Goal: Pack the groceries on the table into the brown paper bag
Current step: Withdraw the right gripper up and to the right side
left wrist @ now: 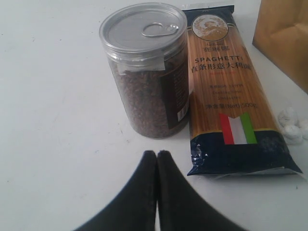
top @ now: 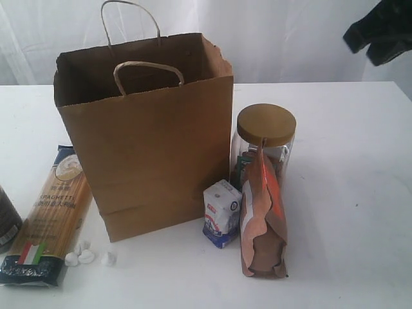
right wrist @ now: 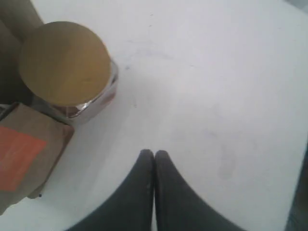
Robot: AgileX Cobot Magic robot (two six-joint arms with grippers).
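Note:
The brown paper bag (top: 145, 135) stands open and upright on the table (top: 347, 193). To its left lie the spaghetti packet (top: 55, 212), small white lumps (top: 87, 256) and, at the edge, the dark jar (top: 6, 219). To its right stand a small white-blue carton (top: 221, 214), the brown pouch (top: 262, 219) and the gold-lidded glass jar (top: 265, 125). My left gripper (left wrist: 157, 155) is shut and empty, just short of the dark jar (left wrist: 147, 82) and the spaghetti (left wrist: 226, 91). My right gripper (right wrist: 154, 153) is shut and empty over bare table, apart from the gold lid (right wrist: 65, 62) and the pouch (right wrist: 24, 154).
A dark part of the right arm (top: 380, 32) hangs at the top right of the exterior view. The pouch leans against the glass jar. A white backdrop runs behind the table. Bare tabletop lies to the right of the jar.

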